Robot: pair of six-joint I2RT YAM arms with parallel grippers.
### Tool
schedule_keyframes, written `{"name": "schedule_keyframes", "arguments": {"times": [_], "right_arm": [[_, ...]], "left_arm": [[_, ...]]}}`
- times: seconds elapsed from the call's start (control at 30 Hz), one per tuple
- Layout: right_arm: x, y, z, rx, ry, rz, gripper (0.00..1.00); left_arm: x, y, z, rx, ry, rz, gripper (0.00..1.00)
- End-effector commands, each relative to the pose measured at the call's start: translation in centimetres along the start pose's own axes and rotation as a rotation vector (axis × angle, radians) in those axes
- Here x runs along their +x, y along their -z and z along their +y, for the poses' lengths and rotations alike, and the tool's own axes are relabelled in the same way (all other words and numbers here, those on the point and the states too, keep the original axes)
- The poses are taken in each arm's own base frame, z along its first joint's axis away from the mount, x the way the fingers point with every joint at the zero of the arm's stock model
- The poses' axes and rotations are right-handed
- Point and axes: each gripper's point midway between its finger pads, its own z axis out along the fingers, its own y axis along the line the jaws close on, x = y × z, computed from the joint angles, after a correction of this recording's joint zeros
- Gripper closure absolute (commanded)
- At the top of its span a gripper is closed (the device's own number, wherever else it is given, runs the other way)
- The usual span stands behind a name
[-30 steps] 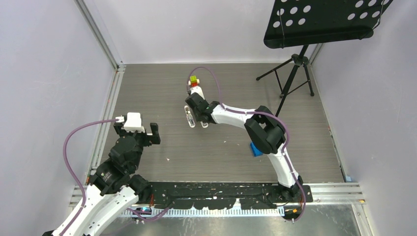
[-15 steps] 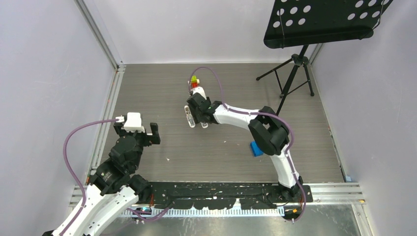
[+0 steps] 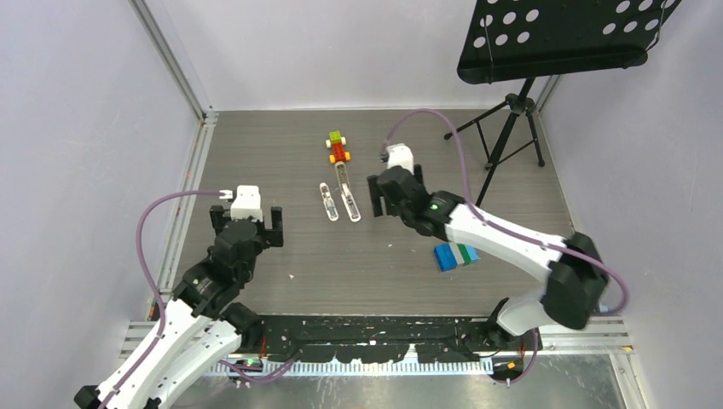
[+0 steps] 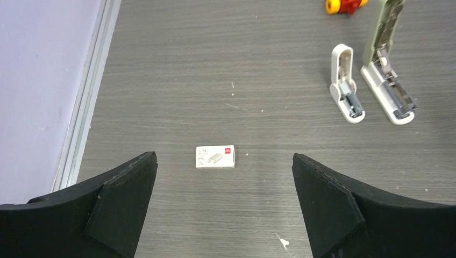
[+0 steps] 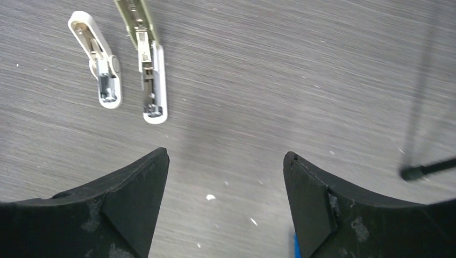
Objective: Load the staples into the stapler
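The stapler (image 3: 348, 198) lies unfolded on the table's middle, its grey-beige top (image 4: 384, 24) swung out beyond the white base (image 4: 388, 94); the right wrist view has it at the upper left (image 5: 150, 70). The staples' small white carton (image 4: 215, 156) with a red mark lies flat on the table, ahead of and between the fingers of my left gripper (image 4: 223, 157), which is open and apart from it. My right gripper (image 3: 394, 183) hovers just right of the stapler, open and empty (image 5: 226, 154).
A shorter all-white object (image 3: 327, 202) lies left of the stapler. A red, yellow and green toy (image 3: 338, 146) sits beyond them. A blue-green-white box (image 3: 454, 255) lies under the right arm. A black music stand (image 3: 510, 128) occupies the back right corner.
My right gripper has drawn back to the right off the stapler and opened, leaving the stapler uncovered. The left arm has shifted slightly down.
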Motion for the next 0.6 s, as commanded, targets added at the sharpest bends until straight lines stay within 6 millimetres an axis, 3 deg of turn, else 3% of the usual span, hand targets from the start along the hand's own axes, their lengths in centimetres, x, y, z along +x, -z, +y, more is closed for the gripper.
{"name": "schedule_keyframes", "arguments": {"times": [0.0, 0.17, 0.37, 0.57], "right_arm": [[-1.3, 4.2, -4.2, 0.088, -0.070, -0.119, 0.16], [0.0, 7.3, -7.7, 0.147, -0.091, -0.154, 0.15], [1.5, 9.6, -10.9, 0.220, -0.111, -0.177, 0.15], [2.1, 11.3, -12.4, 0.218, -0.200, -0.242, 0.15]], "left_arm": [[-0.4, -0.6, 0.0, -0.027, 0.042, 0.032, 0.00], [0.9, -2.0, 1.0, -0.123, 0.118, 0.145, 0.00], [3.9, -4.5, 1.6, -0.198, 0.297, 0.328, 0.00], [6.3, -7.4, 2.2, -0.240, 0.447, 0.477, 0.00]]}}
